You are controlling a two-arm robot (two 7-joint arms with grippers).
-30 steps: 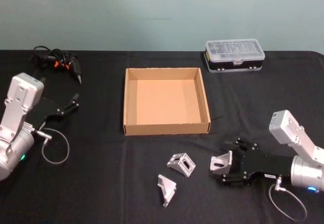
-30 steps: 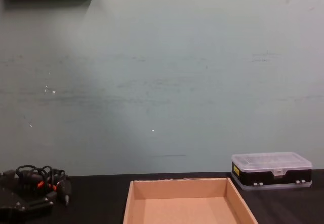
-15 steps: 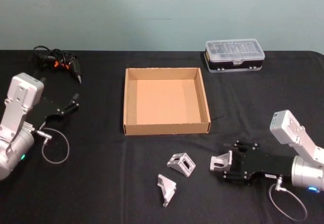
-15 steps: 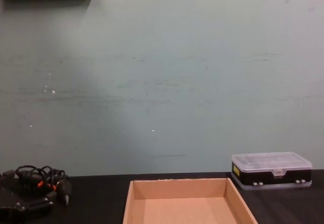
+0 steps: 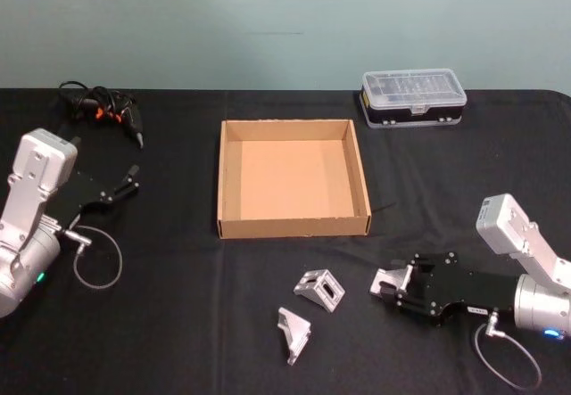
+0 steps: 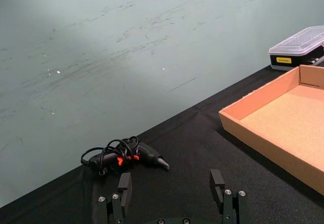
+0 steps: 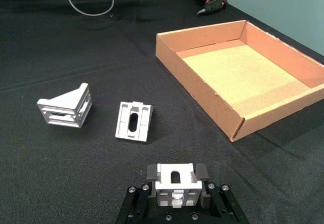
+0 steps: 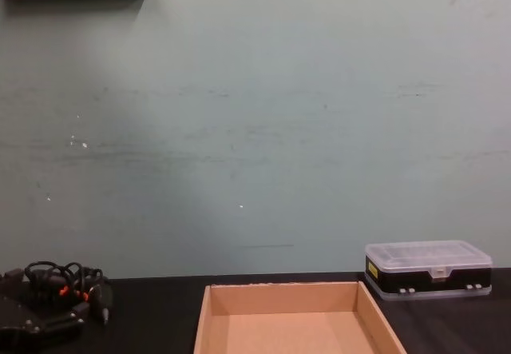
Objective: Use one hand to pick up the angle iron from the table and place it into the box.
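Three silver angle irons are on the black table (image 5: 178, 324) in front of the tan box (image 5: 294, 226). My right gripper (image 5: 393, 286) is shut on one angle iron (image 5: 389, 281) low over the table; in the right wrist view that angle iron (image 7: 174, 182) sits clamped in the right gripper (image 7: 174, 173), with dark fingers pressed on both of its sides. Two more angle irons (image 5: 319, 289) (image 5: 293, 333) lie loose to its left, seen in the right wrist view as one angle iron (image 7: 133, 122) and another (image 7: 65, 106). The box (image 7: 200, 90) holds nothing. My left gripper (image 5: 125, 181) rests open at the far left.
A black case with a clear lid (image 5: 413, 97) stands behind the box at the right. A black corded tool with orange marks (image 5: 103, 110) lies at the back left, beyond the left gripper (image 6: 171, 188). A cable loop (image 5: 96, 257) hangs by the left arm.
The right gripper's fingers, spread wide around the angle iron a second ago, have shut on it. The left arm has not moved.
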